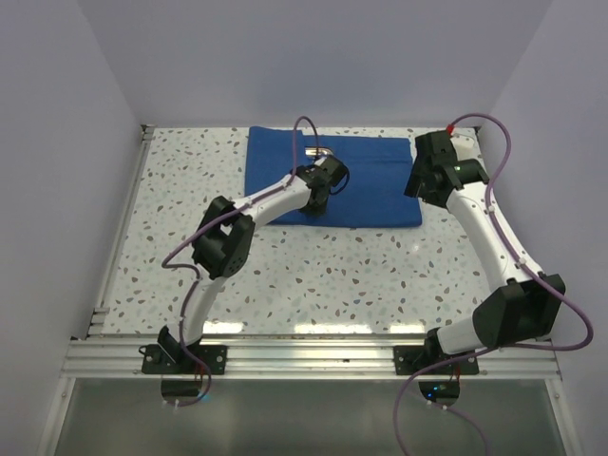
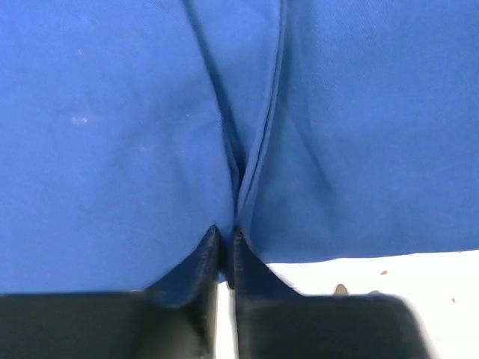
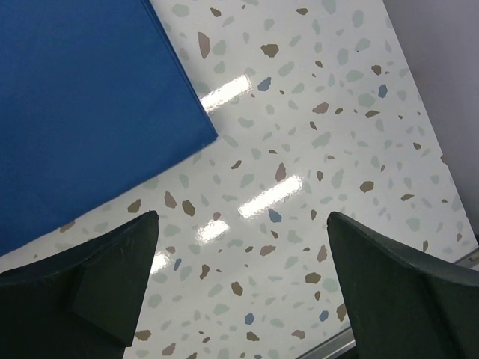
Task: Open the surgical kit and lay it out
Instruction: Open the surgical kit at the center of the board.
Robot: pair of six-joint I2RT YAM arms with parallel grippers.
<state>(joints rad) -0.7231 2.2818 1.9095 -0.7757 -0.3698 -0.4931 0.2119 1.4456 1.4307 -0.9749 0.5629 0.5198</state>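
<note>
The royal-blue cloth wrap [image 1: 366, 180] lies folded flat at the back middle of the table. My left gripper [image 1: 317, 205] is over its near edge; in the left wrist view the gripper [image 2: 226, 236] is shut on a pinched ridge of the blue cloth [image 2: 112, 134]. A small shiny metal piece [image 1: 321, 152] shows on the cloth just behind the left wrist; what it is I cannot tell. My right gripper [image 1: 418, 186] hangs open and empty [image 3: 241, 217] over bare table beside the cloth's right corner [image 3: 82, 112]. Scissors, forceps and tweezers are hidden.
The speckled white table [image 1: 361, 275] has a raised metal rail along its left side [image 1: 122, 228] and near edge [image 1: 313, 356]. Pale walls close in the left, back and right. The left arm's elbow [image 1: 223, 237] stands over the table's left middle.
</note>
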